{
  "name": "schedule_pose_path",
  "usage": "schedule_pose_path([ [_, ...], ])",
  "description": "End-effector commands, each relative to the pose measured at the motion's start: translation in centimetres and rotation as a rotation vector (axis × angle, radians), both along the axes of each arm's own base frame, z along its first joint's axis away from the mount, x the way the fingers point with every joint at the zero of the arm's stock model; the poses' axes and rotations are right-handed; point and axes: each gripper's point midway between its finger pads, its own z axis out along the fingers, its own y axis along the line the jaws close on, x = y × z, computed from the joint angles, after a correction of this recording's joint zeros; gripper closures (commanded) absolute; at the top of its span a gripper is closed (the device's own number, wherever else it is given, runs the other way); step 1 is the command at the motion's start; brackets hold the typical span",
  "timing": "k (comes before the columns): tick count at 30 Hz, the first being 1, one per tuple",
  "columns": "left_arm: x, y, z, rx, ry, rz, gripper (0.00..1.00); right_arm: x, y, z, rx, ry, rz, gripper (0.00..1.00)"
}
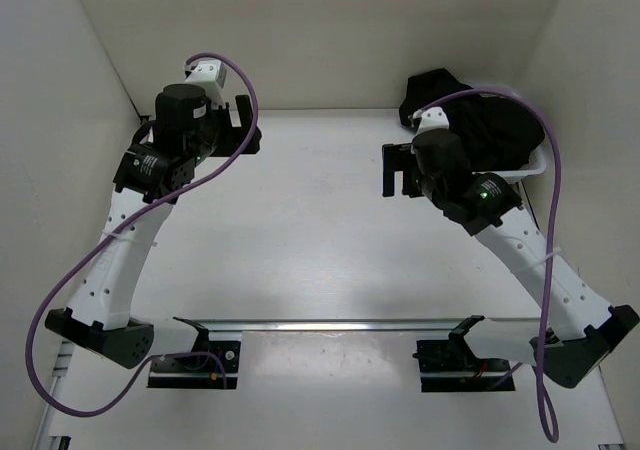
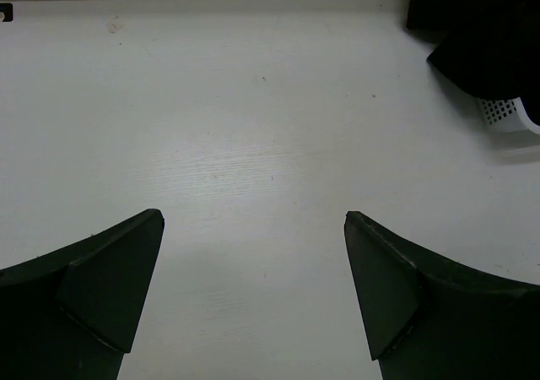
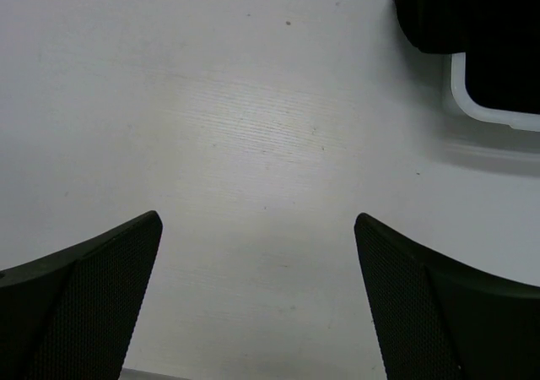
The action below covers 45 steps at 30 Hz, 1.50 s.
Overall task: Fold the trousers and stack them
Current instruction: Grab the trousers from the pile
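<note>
The black trousers (image 1: pixel 487 118) lie bunched in a white mesh basket (image 1: pixel 532 168) at the back right of the table. A dark fold hangs over the basket's left rim. In the left wrist view the trousers (image 2: pixel 485 34) fill the top right corner above the basket (image 2: pixel 506 114). In the right wrist view the trousers (image 3: pixel 464 13) sit at the top right, over the basket's rim (image 3: pixel 460 97). My left gripper (image 1: pixel 244 127) hovers open over the back left of the table. My right gripper (image 1: pixel 397 170) hangs open just left of the basket. Nothing lies between either pair of fingers (image 2: pixel 126 270) (image 3: pixel 405 279).
White walls close in the table at the back and both sides. A metal rail (image 1: pixel 330 324) runs along the near edge between the arm bases. Purple cables (image 1: pixel 70 300) loop from both arms.
</note>
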Motion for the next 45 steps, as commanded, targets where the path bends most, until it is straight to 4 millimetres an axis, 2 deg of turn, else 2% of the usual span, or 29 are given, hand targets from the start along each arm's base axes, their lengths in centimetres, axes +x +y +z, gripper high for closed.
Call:
schedule_pose_path([
  [1,-0.4,0.2,1.0,-0.006,-0.035,-0.009,0.00,-0.4,-0.7,0.7,0.019,-0.025,-0.032,0.00],
  [7,-0.5,0.0,0.6,-0.015,-0.022,-0.013,0.00,-0.7,-1.8,0.9,0.001,-0.043,-0.069,0.00],
  [10,-0.4,0.0,-0.2,-0.007,-0.004,-0.013,0.00,-0.7,-4.1,0.4,-0.055,-0.038,-0.149,0.00],
  [11,-0.7,0.0,0.1,-0.019,-0.010,-0.010,0.00,-0.4,-5.7,0.3,-0.072,-0.032,-0.203,0.00],
  [13,-0.6,0.0,-0.7,-0.011,0.008,-0.010,0.00,0.0,-7.8,0.1,-0.085,-0.024,-0.275,0.00],
  [14,-0.7,-0.1,-0.7,-0.015,0.010,-0.018,0.00,0.2,-10.4,0.2,-0.083,-0.015,-0.353,0.00],
  [16,-0.8,-0.4,-1.2,-0.024,0.024,-0.023,0.00,0.6,-12.5,-0.1,-0.056,0.005,-0.409,0.00],
  [17,-0.8,-0.4,-1.5,-0.021,0.033,-0.023,0.00,1.1,-14.6,0.3,-0.018,0.007,-0.454,0.00],
  [18,-0.6,-0.6,-2.0,-0.020,0.046,-0.031,0.00,2.1,-15.3,-0.2,0.008,0.030,-0.469,0.05],
  [20,-0.3,-0.9,-2.4,-0.027,0.061,-0.035,0.00,3.6,-17.1,-0.6,0.073,0.063,-0.495,0.06],
  [21,-0.1,-1.0,-2.7,-0.024,0.070,-0.035,0.00,5.0,-18.8,-2.4,0.136,0.134,-0.534,0.06],
  [23,-0.3,-1.5,-2.7,-0.027,0.072,-0.052,0.00,6.6,-21.5,-2.7,0.170,0.151,-0.622,0.04],
  [24,-0.3,-1.5,-2.7,-0.035,0.074,-0.049,0.00,8.1,-22.2,-4.6,0.178,0.207,-0.653,0.02],
  [25,-0.2,-1.8,-3.0,-0.036,0.084,-0.056,0.00,9.1,-22.7,-5.0,0.178,0.213,-0.663,0.01],
  [26,-0.2,-1.8,-3.0,-0.036,0.084,-0.056,0.00,11.3,-23.1,-5.6,0.186,0.233,-0.673,0.01],
  [28,-0.1,-2.1,-3.4,-0.022,0.094,-0.086,0.00,13.4,-23.0,-6.4,0.196,0.265,-0.658,0.01],
  [29,0.1,-2.4,-3.8,-0.023,0.104,-0.094,0.00,15.0,-22.9,-8.6,0.199,0.323,-0.649,0.01],
  [30,0.1,-2.4,-3.8,-0.023,0.104,-0.094,0.00,16.7,-22.9,-7.5,0.222,0.290,-0.638,0.01],
  [31,0.1,-2.4,-3.8,-0.023,0.104,-0.094,0.00,17.6,-22.6,-7.8,0.237,0.295,-0.621,0.01],
  [32,0.3,-2.5,-4.1,-0.019,0.114,-0.094,0.00,18.7,-22.2,-9.7,0.254,0.338,-0.599,0.01],
  [33,0.3,-2.5,-4.1,-0.019,0.114,-0.094,0.00,19.9,-22.4,-9.1,0.257,0.314,-0.596,0.01],
  [34,0.3,-2.5,-4.1,-0.019,0.114,-0.094,0.00,20.5,-22.5,-9.5,0.257,0.318,-0.596,0.01],
  [35,0.5,-2.5,-4.5,-0.008,0.120,-0.098,0.00,21.5,-22.7,-11.2,0.254,0.341,-0.599,0.01],
  [37,0.4,-2.7,-4.5,-0.012,0.122,-0.106,0.00,22.9,-22.7,-11.5,0.257,0.333,-0.579,0.07],
  [38,0.6,-2.7,-4.8,-0.009,0.131,-0.106,0.00,23.8,-22.6,-13.1,0.263,0.353,-0.572,0.18],
  [40,0.7,-2.6,-4.4,-0.001,0.116,-0.102,0.00,24.6,-22.8,-13.4,0.255,0.347,-0.564,0.35],
  [41,1.0,-2.7,-4.8,0.003,0.128,-0.102,0.00,25.2,-22.7,-14.1,0.264,0.349,-0.554,0.50],
  [44,1.1,-2.5,-4.4,0.003,0.116,-0.094,0.00,25.9,-22.6,-13.4,0.268,0.323,-0.535,0.81],
  [45,1.1,-2.6,-3.9,-0.001,0.105,-0.094,0.00,26.1,-22.6,-13.0,0.269,0.313,-0.534,1.00],
])
